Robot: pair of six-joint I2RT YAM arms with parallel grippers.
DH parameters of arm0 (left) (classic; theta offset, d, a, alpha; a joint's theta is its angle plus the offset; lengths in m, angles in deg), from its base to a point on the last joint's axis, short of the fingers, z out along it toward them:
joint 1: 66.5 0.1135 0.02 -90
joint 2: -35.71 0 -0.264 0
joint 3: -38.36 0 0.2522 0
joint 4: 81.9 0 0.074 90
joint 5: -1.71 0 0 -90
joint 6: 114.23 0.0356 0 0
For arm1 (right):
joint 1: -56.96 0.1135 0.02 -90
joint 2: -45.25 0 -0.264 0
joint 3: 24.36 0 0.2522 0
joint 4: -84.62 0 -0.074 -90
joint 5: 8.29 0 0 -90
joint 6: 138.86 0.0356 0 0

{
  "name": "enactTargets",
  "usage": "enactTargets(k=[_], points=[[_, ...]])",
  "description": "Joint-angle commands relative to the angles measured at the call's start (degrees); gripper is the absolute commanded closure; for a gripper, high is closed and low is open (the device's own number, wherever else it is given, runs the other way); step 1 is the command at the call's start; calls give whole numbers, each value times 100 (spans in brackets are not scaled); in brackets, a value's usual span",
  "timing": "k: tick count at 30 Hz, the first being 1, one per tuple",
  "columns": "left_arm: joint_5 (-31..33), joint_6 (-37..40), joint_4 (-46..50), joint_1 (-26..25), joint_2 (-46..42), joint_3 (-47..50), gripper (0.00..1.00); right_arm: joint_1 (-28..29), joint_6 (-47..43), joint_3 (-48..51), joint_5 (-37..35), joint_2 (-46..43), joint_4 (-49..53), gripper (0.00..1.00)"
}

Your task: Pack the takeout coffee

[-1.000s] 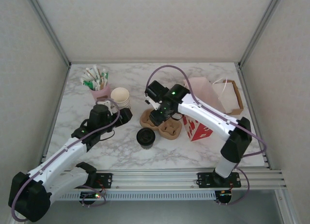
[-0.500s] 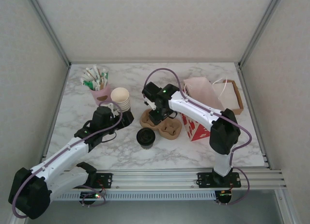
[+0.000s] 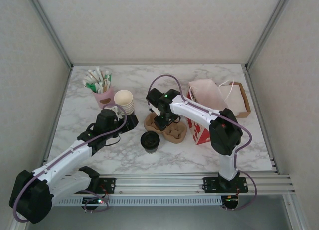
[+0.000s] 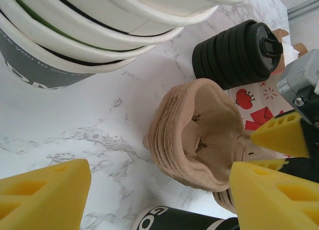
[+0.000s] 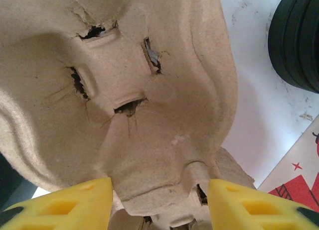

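The takeout coffee (image 3: pixel 149 141), a dark paper cup with a black lid, stands at the table's front centre; its dark side (image 4: pixel 179 221) shows at the bottom of the left wrist view. My left gripper (image 3: pixel 127 122) (image 4: pixel 159 200) is open just left of it with nothing between its yellow fingers. A stack of brown pulp cup carriers (image 3: pixel 172 133) (image 4: pixel 199 135) (image 5: pixel 149 90) lies right of the coffee. My right gripper (image 3: pixel 161 121) (image 5: pixel 159 205) is low over the stack and open, its fingers on either side of the top carrier's centre hump.
A tilted stack of cream cups (image 3: pixel 124 100) (image 4: pixel 75 31) and a pink holder of stirrers (image 3: pixel 101 88) stand behind the left gripper. Stacked black lids (image 4: pixel 234 53) (image 5: pixel 296 41) lie behind the carriers. A red-and-white bag (image 3: pixel 202 132) with a pink inside (image 3: pixel 207 93) and a brown bag (image 3: pixel 240 98) crowd the right.
The right arm's elbow has folded inward to the left, and its gripper has come down over the carriers. The left gripper has edged forward toward the coffee and narrowed a little.
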Motion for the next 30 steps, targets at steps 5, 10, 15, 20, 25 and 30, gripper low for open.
enactTargets(k=[5, 10, 15, 20, 25, 30], points=[[-35, 45, -106, -50, 51, -52, 27, -51, -82, 84, 26, 111, -14, 47], [-31, 50, -73, -49, 55, -78, 27, -48, -82, 84, 61, 123, -15, 48], [-18, 61, -62, -48, 51, -101, 27, -48, -109, 102, 125, 126, -26, 46], [-22, 68, -54, -50, 51, -96, 27, -46, -115, 106, 189, 144, -29, 45], [-13, 68, -29, -56, 33, -103, 27, -45, -111, 128, 223, 153, -33, 47], [-13, 70, -42, -59, 38, -107, 27, -48, -63, 113, 120, 127, -9, 55]])
